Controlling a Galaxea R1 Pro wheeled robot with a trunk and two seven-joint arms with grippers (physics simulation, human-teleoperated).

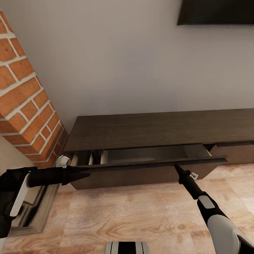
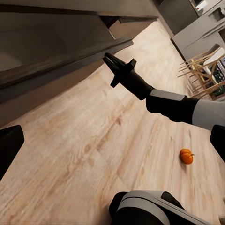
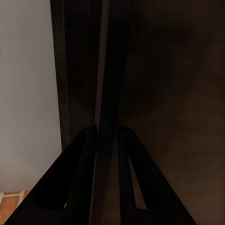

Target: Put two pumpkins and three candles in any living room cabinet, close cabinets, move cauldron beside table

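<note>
Head view, cabinet: we see the long, low dark-brown cabinet [image 1: 158,128] against a plain pale wall, its flat top matte with a faint wood grain.
Head view, drawer: one drawer [image 1: 141,169] stands pulled out, showing a greyish hollow behind its flat handleless front; a second front to the right is closed.
Head view, right pincer: our right pincer [image 1: 177,168] has its dark tapered tips at the top edge of the drawer front, towards that front's right end.
Head view, left pincer: our left pincer [image 1: 83,171] lies level along the same front near its left end; we cannot tell whether its tips are apart or together.
Head view, surroundings: a red brick pillar [image 1: 24,102] with pale mortar stands just left of the cabinet, a dark panel [image 1: 215,12] hangs on the wall above, and the floor [image 1: 134,215] is light planked wood.
Left wrist view, pumpkin: we see one small ribbed orange pumpkin [image 2: 186,156] lying on the wooden floor, well apart from the cabinet and from the right pincer [image 2: 108,58].
Left wrist view, background: pale wooden chairs [image 2: 204,70] and grey cupboards [image 2: 197,28] stand far behind.
Right wrist view, grip: both dark fingers [image 3: 82,154] sit one on each side of the thin drawer edge [image 3: 107,84], clamped on it.
Right wrist view, corner: a strip of pale wall and a bit of brick [image 3: 10,206] show to one side.
</note>
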